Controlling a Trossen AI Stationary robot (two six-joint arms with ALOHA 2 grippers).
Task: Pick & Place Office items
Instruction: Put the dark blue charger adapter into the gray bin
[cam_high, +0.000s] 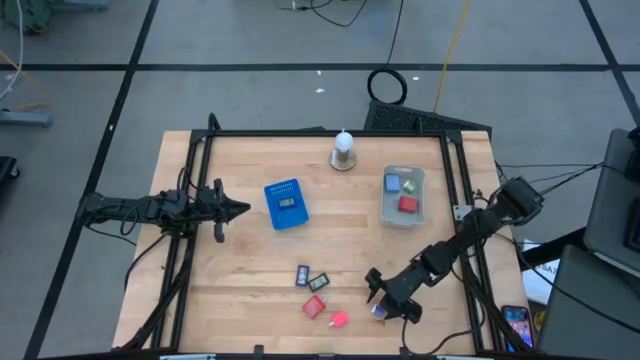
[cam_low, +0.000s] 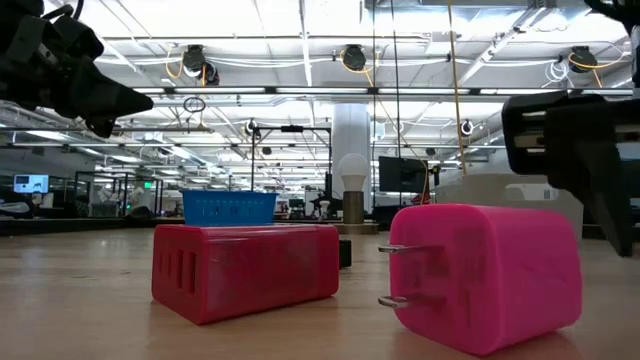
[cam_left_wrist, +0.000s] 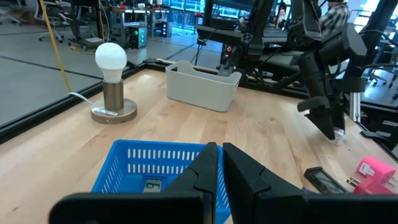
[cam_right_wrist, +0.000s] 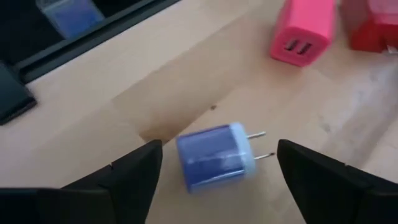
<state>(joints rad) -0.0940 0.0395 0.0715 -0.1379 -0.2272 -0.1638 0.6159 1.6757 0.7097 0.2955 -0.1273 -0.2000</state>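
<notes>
Right arm reaches in from the right edge toward the near-right part of the table, wrist angled down. Right gripper sits low over a blue plug block, fingers spread wide on either side of it, not touching. The block lies on its side on the wood, prongs pointing toward the pink plug block.

Left arm stretches in level from the left edge, above the table. Left gripper has its fingers pressed together, nothing between them, tip just left of the blue basket, which holds a small dark item.

Other office items: pink plug block and red block lie near the front edge, just left of the right gripper. Small blue piece and dark grey piece sit a little farther back. Grey bin at far right holds a red piece, a blue one and a third I cannot identify. White bulb lamp stands at the far edge, centre.
</notes>
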